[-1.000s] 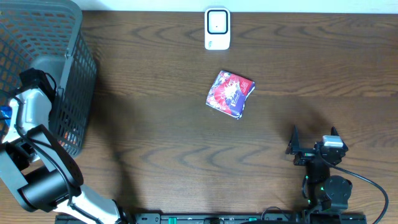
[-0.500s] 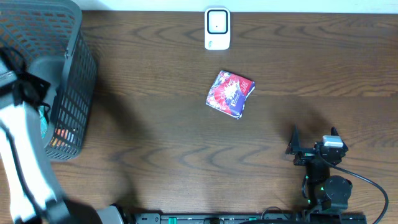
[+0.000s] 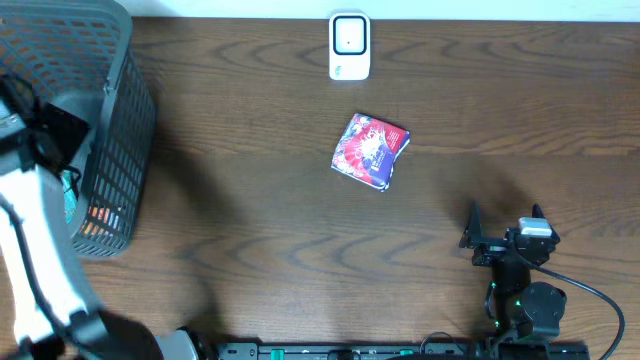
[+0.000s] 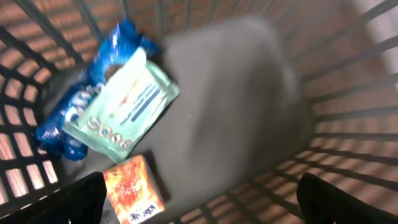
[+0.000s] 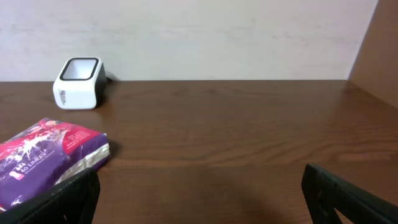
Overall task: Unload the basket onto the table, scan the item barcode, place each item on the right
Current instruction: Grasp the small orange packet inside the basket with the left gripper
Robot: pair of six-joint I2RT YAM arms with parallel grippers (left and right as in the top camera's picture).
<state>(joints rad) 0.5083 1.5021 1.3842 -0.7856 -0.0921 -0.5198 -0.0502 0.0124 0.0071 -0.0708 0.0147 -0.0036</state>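
Nearest the front edge of the desk (image 3: 300, 250), the right hand (image 3: 503, 225) sits parked, fingers spread and empty, exactly where it was a second ago. Further out lies the purple-and-red snack packet (image 3: 371, 151), flat on the desk and unmoved, just short of the white barcode scanner (image 3: 349, 46) at the far edge. The action is on the left: the left hand (image 4: 199, 202) has just sprung wide over the grey basket (image 3: 120, 130), gripping nothing, above a blue packet (image 4: 68, 118), a pale green wipes pack (image 4: 124, 102) and an orange box (image 4: 134, 190). Likely it is dropping one off or lining up the next; the desk packet still awaits scanning.
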